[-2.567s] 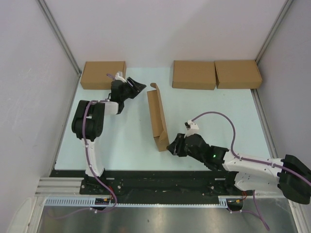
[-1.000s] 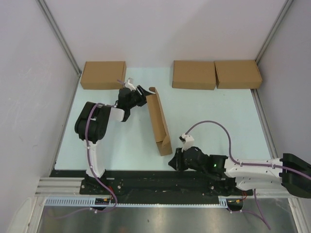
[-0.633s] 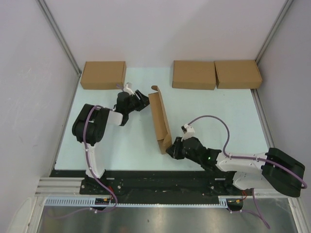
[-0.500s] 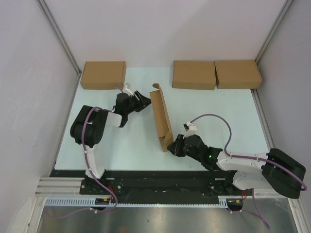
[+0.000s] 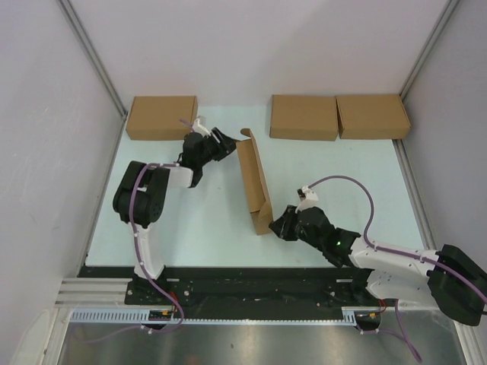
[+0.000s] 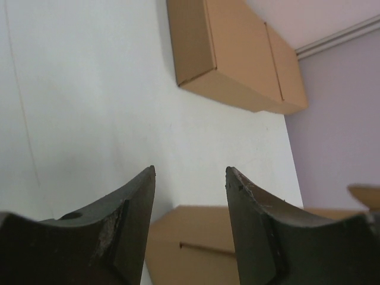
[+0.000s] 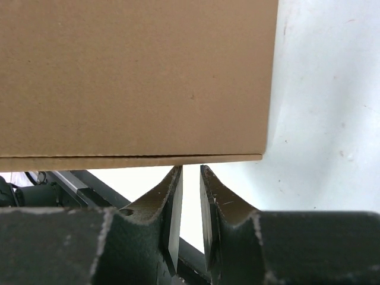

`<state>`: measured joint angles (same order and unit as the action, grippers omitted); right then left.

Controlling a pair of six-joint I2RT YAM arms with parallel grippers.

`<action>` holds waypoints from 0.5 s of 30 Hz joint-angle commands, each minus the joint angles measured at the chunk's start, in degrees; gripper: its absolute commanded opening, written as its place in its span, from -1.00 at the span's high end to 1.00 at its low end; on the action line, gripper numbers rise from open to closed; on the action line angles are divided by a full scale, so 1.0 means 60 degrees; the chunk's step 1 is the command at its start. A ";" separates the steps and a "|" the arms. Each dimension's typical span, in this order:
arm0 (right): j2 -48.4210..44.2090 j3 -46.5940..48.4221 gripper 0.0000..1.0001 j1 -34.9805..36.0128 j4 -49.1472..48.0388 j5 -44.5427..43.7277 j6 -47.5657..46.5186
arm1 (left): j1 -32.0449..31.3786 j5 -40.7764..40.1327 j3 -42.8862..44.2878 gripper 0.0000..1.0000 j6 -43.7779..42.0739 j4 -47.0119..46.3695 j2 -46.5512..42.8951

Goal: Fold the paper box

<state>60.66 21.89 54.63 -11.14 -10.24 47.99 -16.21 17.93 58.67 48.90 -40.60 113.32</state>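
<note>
Paper box (image 5: 255,182) standing on its long edge mid-table (image 5: 342,182) — neither gripper holding it.
The left gripper (image 5: 225,141) is hovering just beside the box's far end, jaws spread wide around nothing. The right gripper (image 7: 189,171) is pointing at the near end, fingertips parted by a narrow slit with nothing between them — whether they are touching the cardboard, I cannot tell.

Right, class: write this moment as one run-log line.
brown cardboard mailer box: standing on edge | left hand: open, empty, by far end | right hand: slightly open, by near end
</note>
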 commanded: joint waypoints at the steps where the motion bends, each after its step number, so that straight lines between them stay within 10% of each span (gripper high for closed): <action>1: -0.0194 0.0204 0.53 0.0239 0.0186 -0.0109 0.0029 | 0.0094 -0.0162 0.1408 -0.13 -0.0153 0.0277 0.0873; 15: 0.0452 0.0204 0.53 -0.0828 -0.0313 0.0519 -0.0117 | -0.0521 0.1842 0.0783 -0.02 0.0945 -0.2050 0.1431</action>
<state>63.96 21.89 52.12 -11.42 -7.97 47.97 -18.09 22.20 64.66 51.77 -44.12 122.10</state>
